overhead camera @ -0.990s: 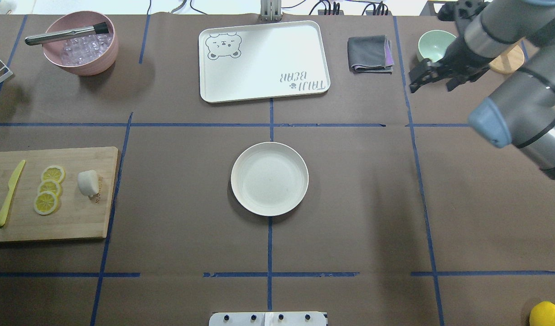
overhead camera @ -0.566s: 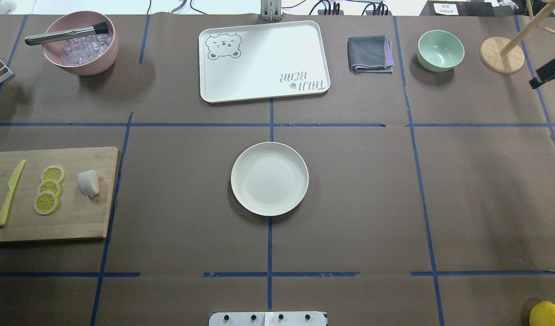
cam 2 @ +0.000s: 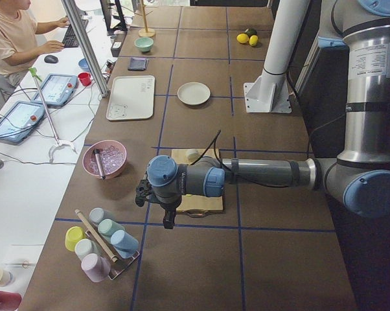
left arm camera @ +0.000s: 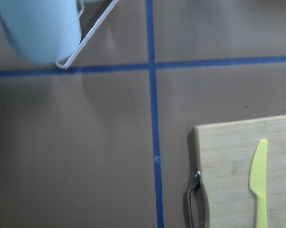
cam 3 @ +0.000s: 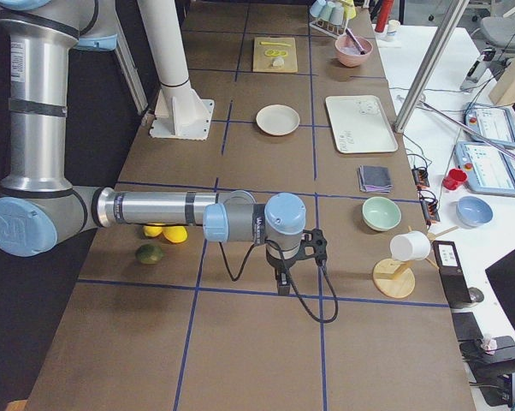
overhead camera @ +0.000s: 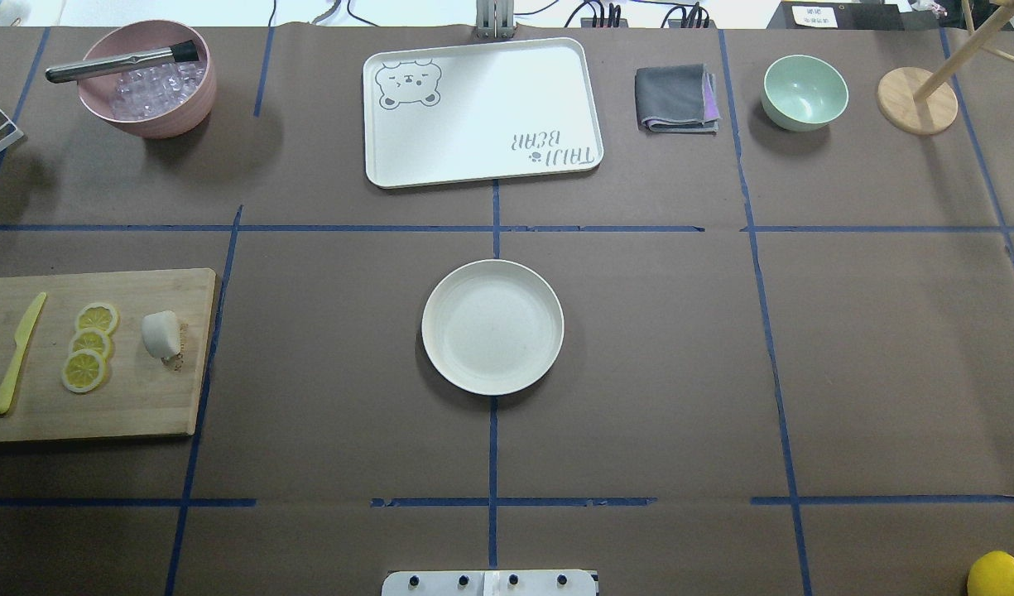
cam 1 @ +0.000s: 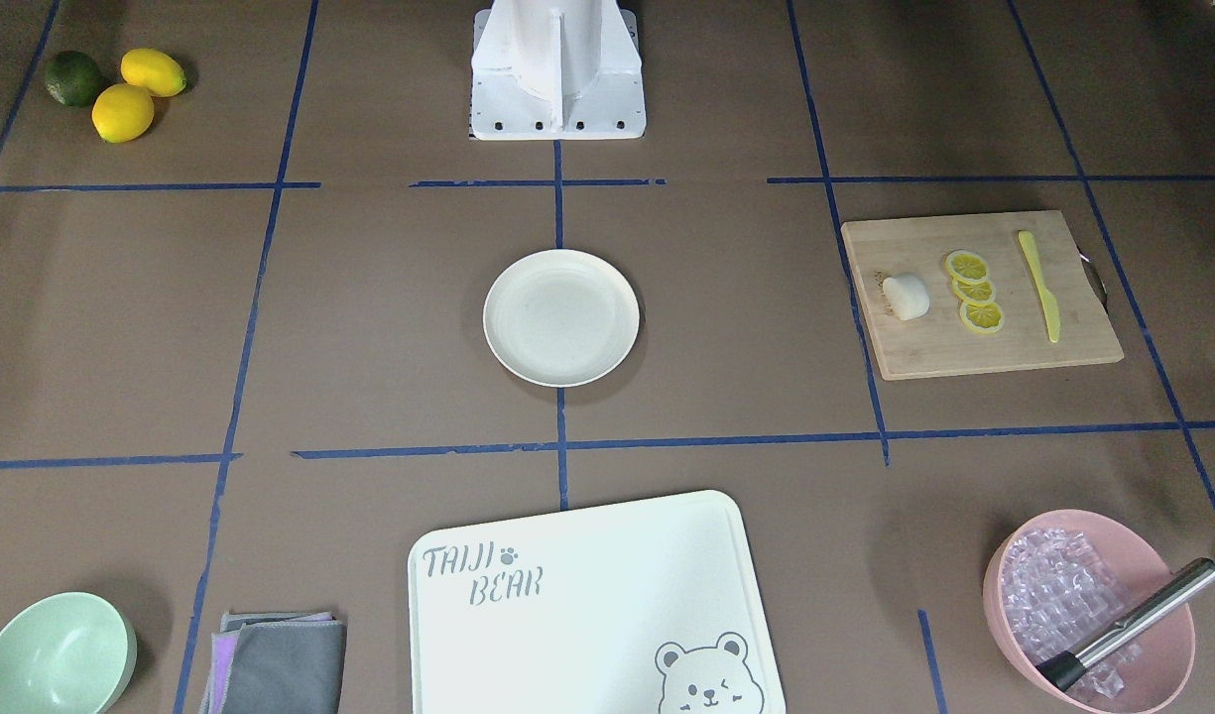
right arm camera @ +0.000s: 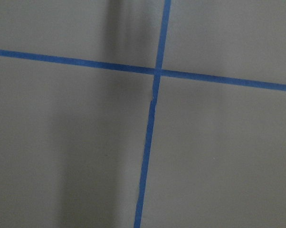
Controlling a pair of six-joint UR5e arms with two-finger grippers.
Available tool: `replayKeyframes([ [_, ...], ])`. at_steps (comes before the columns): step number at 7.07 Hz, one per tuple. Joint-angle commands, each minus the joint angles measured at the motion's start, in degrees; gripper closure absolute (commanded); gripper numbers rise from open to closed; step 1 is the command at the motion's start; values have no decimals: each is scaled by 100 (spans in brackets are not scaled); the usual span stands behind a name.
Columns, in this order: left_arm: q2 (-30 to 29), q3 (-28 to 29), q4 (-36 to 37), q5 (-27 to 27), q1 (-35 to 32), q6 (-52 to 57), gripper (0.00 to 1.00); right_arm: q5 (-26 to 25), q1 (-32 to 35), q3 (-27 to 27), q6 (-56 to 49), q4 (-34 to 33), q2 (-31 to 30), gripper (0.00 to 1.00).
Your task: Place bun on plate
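The bun [overhead camera: 159, 334] is a small white lump lying on the wooden cutting board [overhead camera: 142, 406] at the table's left, beside the lemon slices [overhead camera: 90, 344]; it also shows in the front view as bun [cam 1: 907, 297]. The cream-white plate [overhead camera: 492, 327] sits bare at the table's centre. My left gripper [cam 2: 168, 220] hangs off the board's outer end, shown only in the left side view. My right gripper [cam 3: 281, 282] is over bare table at the far right end, shown only in the right side view. Both are open.
A yellow knife [overhead camera: 16, 354] lies on the board. Along the far edge stand a pink bowl [overhead camera: 151, 116] of ice, a white tray [overhead camera: 482, 112], a grey cloth [overhead camera: 676, 99], a mint-green bowl [overhead camera: 804, 91] and a wooden stand [overhead camera: 916, 101]. A cup rack [cam 2: 101, 243] sits beyond the board.
The right arm has swung out of the overhead view to the right, uncovering the green bowl and wooden stand. Bun and plate have not moved.
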Motion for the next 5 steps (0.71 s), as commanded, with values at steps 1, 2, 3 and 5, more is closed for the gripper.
replayKeyframes([
  [1,-227,-46,-99,-51,34,-66,0,-21,61,89,13,3,-77,1],
  [2,-262,-247,-326,-60,130,-267,0,-21,61,107,13,3,-85,1],
  [3,-132,-666,-485,-69,627,-626,0,-21,61,99,5,3,-103,1],
  [5,-139,-1292,-513,45,1857,-2614,0,-13,61,99,5,3,-147,1],
])
